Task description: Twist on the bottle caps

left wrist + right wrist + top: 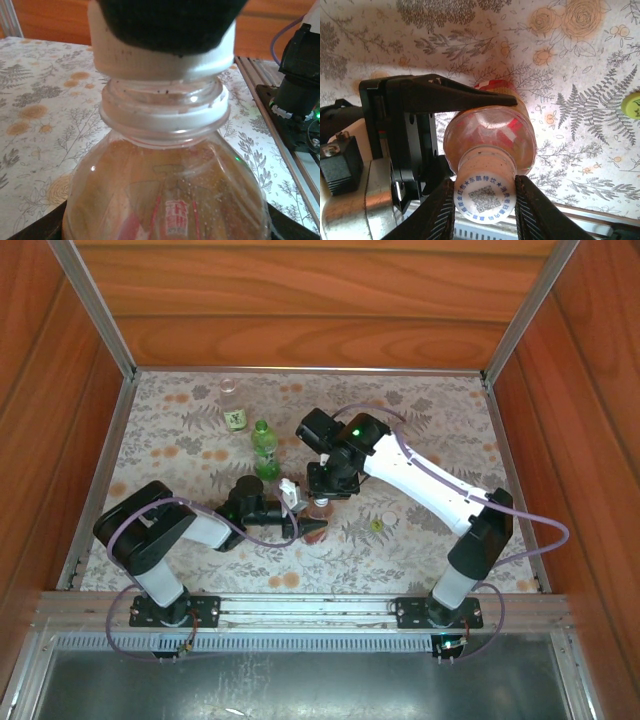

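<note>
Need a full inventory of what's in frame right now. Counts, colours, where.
amber bottle: 1, reddish-amber with a red label, centre of the table, upright between both grippers
white caps: 2, one white with blue print, on the amber bottle's neck, one loose beside the yellow-green cap
yellow-green cap: 1, loose on the cloth to the right of the amber bottle
green bottle: 1, green, standing behind the left gripper
clear bottle: 1, clear with a dark-and-white label, back left of the table
tablecloth: 1, pale with a floral print, covers the table
wooden walls: brown, on three sides
left gripper: black, clamped on the amber bottle's body
right gripper: black, fingers closed on the amber bottle's white cap
</note>
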Robot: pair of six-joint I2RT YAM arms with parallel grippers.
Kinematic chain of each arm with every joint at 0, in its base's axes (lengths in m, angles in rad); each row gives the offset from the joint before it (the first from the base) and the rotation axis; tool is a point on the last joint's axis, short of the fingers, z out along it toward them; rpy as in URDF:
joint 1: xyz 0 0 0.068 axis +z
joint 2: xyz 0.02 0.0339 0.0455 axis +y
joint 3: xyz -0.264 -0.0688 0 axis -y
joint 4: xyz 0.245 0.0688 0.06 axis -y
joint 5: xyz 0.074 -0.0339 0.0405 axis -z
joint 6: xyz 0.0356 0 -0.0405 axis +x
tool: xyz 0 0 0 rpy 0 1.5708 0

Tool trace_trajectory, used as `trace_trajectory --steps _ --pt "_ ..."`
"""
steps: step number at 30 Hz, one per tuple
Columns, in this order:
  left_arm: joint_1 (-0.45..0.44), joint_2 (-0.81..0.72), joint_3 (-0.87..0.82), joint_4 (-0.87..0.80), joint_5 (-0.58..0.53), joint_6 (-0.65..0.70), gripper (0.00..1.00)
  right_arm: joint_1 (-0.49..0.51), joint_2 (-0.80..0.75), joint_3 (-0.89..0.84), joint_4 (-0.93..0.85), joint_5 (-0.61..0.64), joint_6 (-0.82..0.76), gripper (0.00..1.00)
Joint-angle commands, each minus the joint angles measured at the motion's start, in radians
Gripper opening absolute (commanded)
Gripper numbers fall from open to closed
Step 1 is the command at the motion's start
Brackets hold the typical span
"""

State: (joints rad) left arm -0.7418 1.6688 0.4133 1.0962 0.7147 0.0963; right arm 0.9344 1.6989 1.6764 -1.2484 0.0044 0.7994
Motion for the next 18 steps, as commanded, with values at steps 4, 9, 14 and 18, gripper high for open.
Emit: trace_trajectory --steps 4,9,14,18 --pt "0.004 -0.001 0.008 -0.062 -0.124 0.044 0.58 0.058 0.058 -0.105 0.024 0.065 0.052 0.32" --pt "0.004 0.006 0.016 -0.063 -0.117 0.036 0.58 0.061 0.041 -0.118 0.028 0.063 0.068 0.36" --pt "0.004 0.000 0.010 -0.063 -0.108 0.041 0.58 0.062 0.012 -0.118 0.030 0.096 0.060 0.45" --pt "0.004 0.002 0.009 -0.064 -0.103 0.041 0.58 0.061 0.000 -0.109 0.035 0.096 0.042 0.53"
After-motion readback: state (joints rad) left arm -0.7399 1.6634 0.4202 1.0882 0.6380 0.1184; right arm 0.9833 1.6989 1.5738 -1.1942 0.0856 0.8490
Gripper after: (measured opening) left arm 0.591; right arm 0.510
